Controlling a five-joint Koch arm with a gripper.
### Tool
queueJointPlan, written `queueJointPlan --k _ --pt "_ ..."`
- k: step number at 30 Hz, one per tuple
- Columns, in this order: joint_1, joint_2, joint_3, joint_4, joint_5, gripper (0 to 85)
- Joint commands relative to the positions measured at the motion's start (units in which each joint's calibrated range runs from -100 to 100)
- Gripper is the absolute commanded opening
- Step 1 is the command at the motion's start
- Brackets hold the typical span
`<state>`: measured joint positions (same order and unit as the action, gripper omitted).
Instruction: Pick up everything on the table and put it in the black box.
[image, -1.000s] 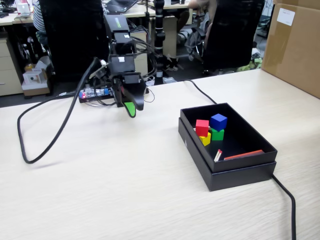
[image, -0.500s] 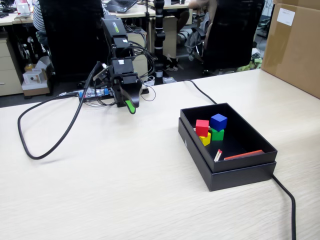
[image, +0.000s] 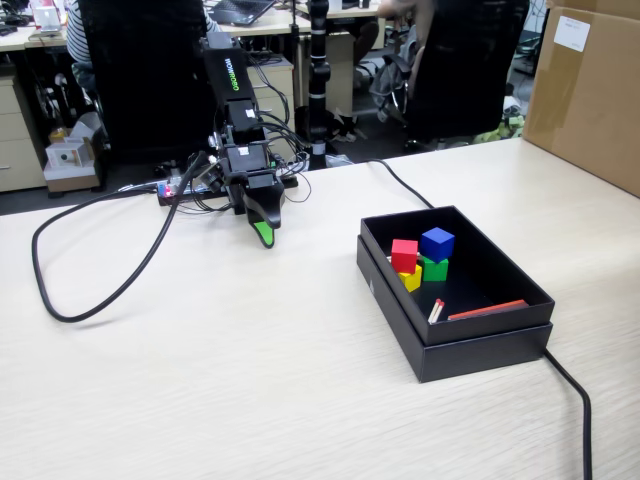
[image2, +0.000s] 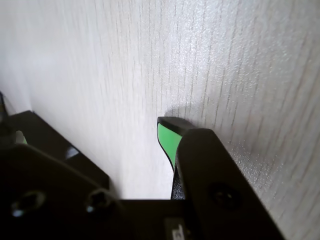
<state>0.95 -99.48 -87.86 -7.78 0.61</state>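
Two cameras: one standing off the near side of the surface, one riding on the arm's wrist.

The fixed view looks across and down from the near edge toward the office behind, taking in the whole surface (image: 250, 380), with the arm (image: 245, 150) in the upper left of the frame and the black box (image: 455, 340) right of centre. The wrist view sits very close above the wood grain (image2: 150, 60), its lower frame filled by the jaws. Both views share only the jaws and the pale laminate around them.

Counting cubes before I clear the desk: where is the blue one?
In the fixed view, the blue cube sits inside the black box at right, atop the green cube, beside the red cube.
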Motion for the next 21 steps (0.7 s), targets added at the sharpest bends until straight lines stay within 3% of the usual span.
queueJointPlan --k 1,3,21 --pt "-0.1 -0.5 -3.5 4.8 -0.1 51.9" --pt "-0.1 -0.5 -8.8 10.4 -0.6 51.5" --pt "-0.1 -0.5 -9.1 8.1 -0.8 49.7"
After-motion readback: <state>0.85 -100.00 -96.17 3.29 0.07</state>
